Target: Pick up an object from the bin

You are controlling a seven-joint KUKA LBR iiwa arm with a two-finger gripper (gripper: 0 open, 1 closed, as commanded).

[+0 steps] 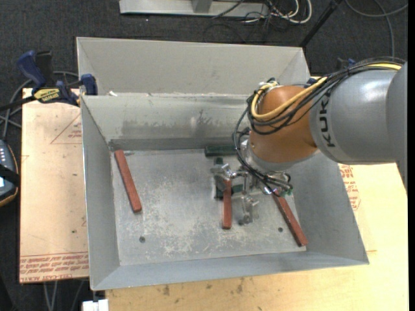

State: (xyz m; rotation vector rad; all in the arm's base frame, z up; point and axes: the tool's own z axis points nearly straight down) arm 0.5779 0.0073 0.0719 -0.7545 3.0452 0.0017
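Right of centre in the bin (97,186), the gripper (237,190) sits low at the upper end of the middle brown stick (226,214); its opening I cannot tell. Probably grasping; next, close firmly and lift.

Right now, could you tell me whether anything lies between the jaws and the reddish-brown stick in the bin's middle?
Nothing visible does. The jaws hang directly over the upper end of the middle stick; the left stick and the right stick lie apart from it.
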